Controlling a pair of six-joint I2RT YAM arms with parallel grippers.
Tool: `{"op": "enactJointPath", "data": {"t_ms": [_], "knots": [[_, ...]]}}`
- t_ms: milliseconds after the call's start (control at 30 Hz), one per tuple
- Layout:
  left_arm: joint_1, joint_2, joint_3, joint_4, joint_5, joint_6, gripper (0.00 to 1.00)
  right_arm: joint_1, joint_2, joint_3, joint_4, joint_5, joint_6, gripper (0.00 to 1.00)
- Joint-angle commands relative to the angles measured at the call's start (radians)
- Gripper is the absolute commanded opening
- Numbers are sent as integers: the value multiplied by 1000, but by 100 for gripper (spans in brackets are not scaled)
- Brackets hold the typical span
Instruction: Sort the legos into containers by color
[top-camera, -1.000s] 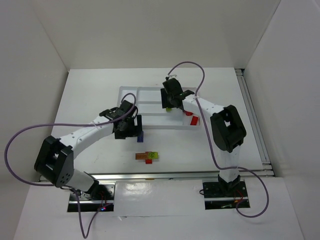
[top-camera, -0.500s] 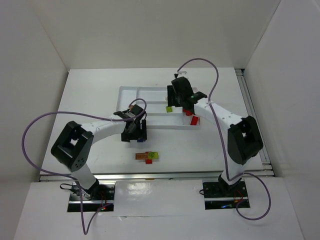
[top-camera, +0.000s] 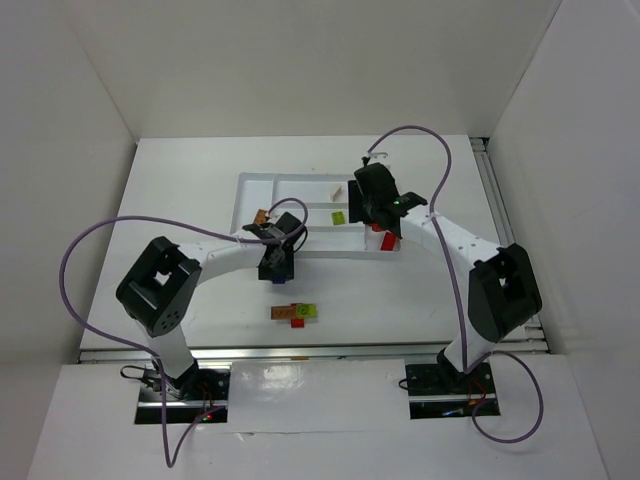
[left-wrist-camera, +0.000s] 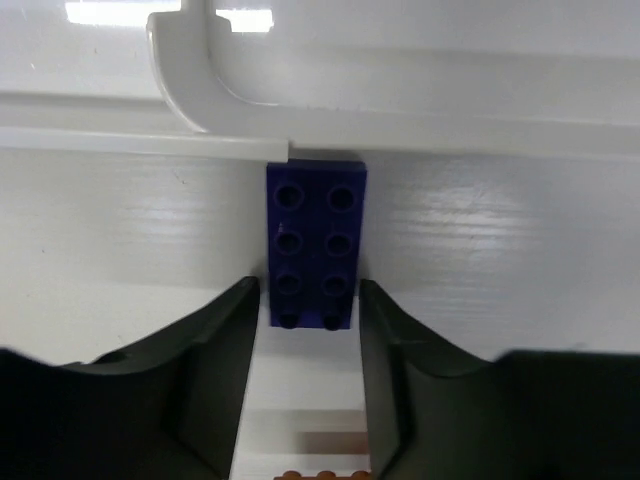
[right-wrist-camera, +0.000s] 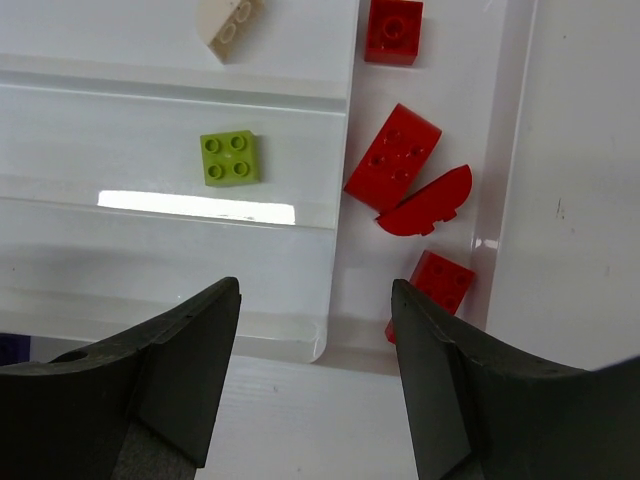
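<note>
Your left pincer (left-wrist-camera: 310, 292) is closing on the blue brick (left-wrist-camera: 315, 235) butted against the tray wall (left-wrist-camera: 100, 135); lift it clear before crossing. Your right pincer (right-wrist-camera: 315, 290) hangs open, empty.

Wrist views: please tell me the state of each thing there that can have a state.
blue brick: flat on the table, studs up, far end against the tray outer wall.
left gripper: closely around its near end; contact unclear.
right gripper: open, empty, above the tray.
lime green brick: flat, studs up, in a middle slot.
red pieces: four, lying in the end section.
</note>
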Motion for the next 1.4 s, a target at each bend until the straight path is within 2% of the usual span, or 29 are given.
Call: {"op": "enactJointPath", "data": {"t_ms": [0,200,433,633,767,833,933,1000,1200,1333,1367], "knots": [[-14,32,28,6,-35,-24,51,-5,-45,-14,0,23,6,70],[-63,-19,68,-65,-101,14,45,-14,-65,-58,-9,46,-3,70],[-104,-134,68,-102,15,181,42,-72,-125,-141,12,37,16,70],[-104,-154,184,-123,35,224,42,-129,-171,-159,12,26,16,70],[-104,-61,301,-111,2,261,42,-149,-211,-159,3,35,25,70],[-90,-13,333,-85,-9,272,36,-163,-225,-159,3,35,37,70],[-67,96,419,-73,21,282,36,-172,-243,-159,-13,35,48,70],[-57,148,492,-86,8,272,38,-172,-265,-178,-22,46,57,70],[-35,234,557,-77,-5,272,45,-203,-312,-212,-42,46,66,70],[-15,259,566,-77,6,272,56,-203,-312,-222,-42,37,66,70],[-15,259,566,-77,6,272,66,-203,-312,-222,-51,37,66,70]]}}
